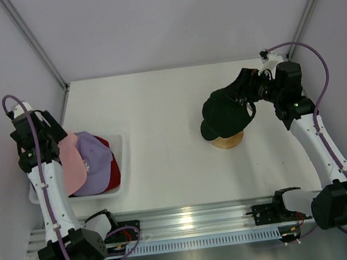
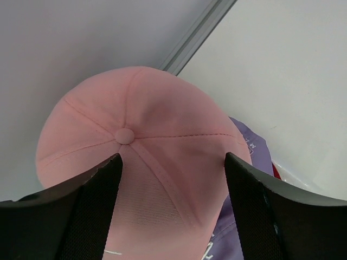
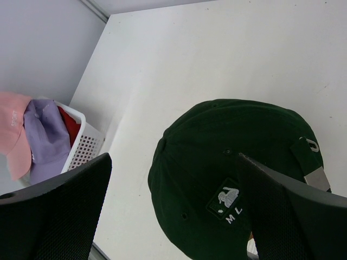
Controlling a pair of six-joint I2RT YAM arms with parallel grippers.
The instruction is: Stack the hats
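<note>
Three caps lie bunched in the white mesh basket (image 1: 123, 158), well to the left of the wooden stand (image 1: 228, 140). The pink cap (image 2: 141, 135) is farthest from the stand and hangs over the basket's outer edge. The lavender cap (image 1: 93, 164) is next to it, and the red cap (image 1: 110, 168) is on the side nearest the stand, mostly covered by the lavender one.

On the stand itself sits a dark green cap (image 3: 227, 179), crown up, hiding all but the stand's near base. A small white logo patch and a metal strap buckle show on the cap.

The right gripper (image 3: 174, 157) reaches in nearly level from the back right of the stand with its fingers spread wide to either side of the green crown. It holds nothing.

The left gripper (image 2: 173, 160) is far left of the stand, above the basket. Its fingers are parted widely and straddle the pink crown close to the top button. Whether the pads touch the fabric cannot be told.

Between basket and stand, the white table (image 1: 157, 106) lies bare. Grey walls stand close behind the basket.
</note>
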